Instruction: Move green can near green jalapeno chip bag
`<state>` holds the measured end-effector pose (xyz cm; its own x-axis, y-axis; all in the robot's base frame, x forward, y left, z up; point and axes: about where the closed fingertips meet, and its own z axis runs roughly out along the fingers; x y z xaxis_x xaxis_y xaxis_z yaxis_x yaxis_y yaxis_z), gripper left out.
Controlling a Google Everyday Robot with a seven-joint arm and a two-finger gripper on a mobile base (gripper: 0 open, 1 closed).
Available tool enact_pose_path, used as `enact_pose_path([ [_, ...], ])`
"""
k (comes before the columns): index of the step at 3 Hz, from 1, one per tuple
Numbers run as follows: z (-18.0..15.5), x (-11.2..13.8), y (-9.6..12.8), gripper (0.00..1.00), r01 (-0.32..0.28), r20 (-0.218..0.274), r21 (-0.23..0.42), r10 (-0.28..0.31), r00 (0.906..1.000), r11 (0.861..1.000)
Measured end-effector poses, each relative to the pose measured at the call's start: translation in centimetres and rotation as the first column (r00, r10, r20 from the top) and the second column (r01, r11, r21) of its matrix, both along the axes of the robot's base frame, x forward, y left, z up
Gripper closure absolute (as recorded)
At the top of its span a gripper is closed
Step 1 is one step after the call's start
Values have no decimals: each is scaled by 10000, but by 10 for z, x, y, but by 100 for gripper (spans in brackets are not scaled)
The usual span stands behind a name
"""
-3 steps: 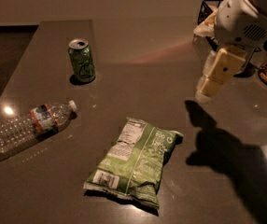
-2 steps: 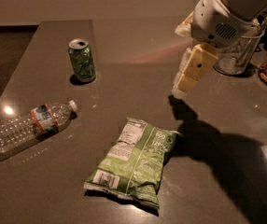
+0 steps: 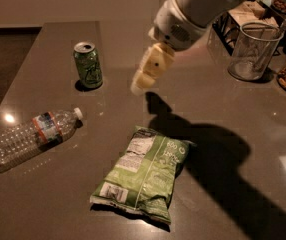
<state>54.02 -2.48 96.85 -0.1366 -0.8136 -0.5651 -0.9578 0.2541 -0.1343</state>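
- The tabletop (image 3: pixel 223 99) is a wide grey-brown slab that carries everything here. Its nearer half holds the chip bag and the water bottle, along with the arm's long shadow.
- The robot's arm (image 3: pixel 193 9) reaches in from the upper right, white and bulky, angled down toward the middle of the tabletop.
- The green jalapeno chip bag (image 3: pixel 143 176) lies flat near the front centre with its label panels facing up. Nothing is touching it.
- A clear plastic water bottle (image 3: pixel 30 136) lies on its side at the left. It is well apart from the bag and is not part of this job.
- A wire mesh cup (image 3: pixel 250 51) stands at the far right, next to some clutter too dim for me to name.
- The green can (image 3: pixel 88 65) stands upright at the far left of the tabletop, with its silver top and tab showing. It is well apart from the bag, so the move itself has not begun.
- The gripper (image 3: pixel 139 86) hangs in the air to the right of the can, above the tabletop and roughly between can and bag. It is not touching either one and carries nothing. From where I stand it shows side-on, and I cannot tell how wide it is set.
- I judge this to be the approach stage. Closing in on the can, gripping it, carrying it across and setting it down beside the bag all remain to be done.
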Motion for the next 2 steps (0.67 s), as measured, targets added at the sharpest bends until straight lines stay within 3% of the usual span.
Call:
enact_pose_path([
  [2,-11,62,71,0,1181,-133,683,-1174,9930,9907],
])
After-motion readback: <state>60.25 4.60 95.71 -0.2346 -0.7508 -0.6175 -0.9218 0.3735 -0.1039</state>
